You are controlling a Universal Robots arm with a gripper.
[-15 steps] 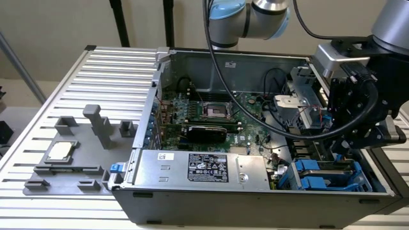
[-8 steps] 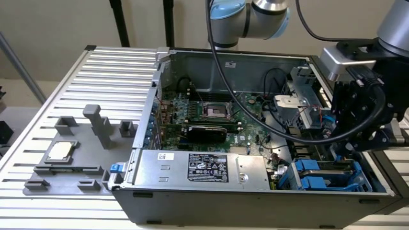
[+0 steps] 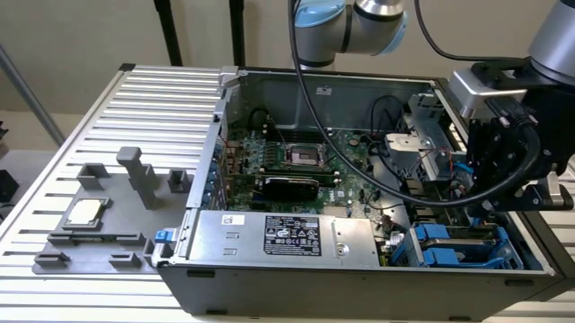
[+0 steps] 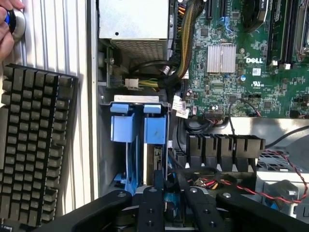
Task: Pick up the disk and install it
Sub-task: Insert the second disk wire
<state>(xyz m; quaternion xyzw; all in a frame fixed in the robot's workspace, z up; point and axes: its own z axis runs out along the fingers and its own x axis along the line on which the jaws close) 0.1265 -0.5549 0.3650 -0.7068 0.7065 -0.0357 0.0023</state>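
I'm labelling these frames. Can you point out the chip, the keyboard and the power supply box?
Chip (image 3: pixel 83 212): exterior view, its silver top face.
Keyboard (image 4: pixel 34 145): wrist view, middle rows of keys.
Power supply box (image 3: pixel 279 235): exterior view, its black label.

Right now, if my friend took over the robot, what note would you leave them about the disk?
The gripper is down inside the computer case, at the drive bay in its corner. Its grip can't be read.
The disk seems to be one of two blue frames standing side by side in that bay, with the gripper at its end.
Done: the disk has reached the bay.
Left: the pictures don't settle whether it is fully seated, so the install isn't confirmed.
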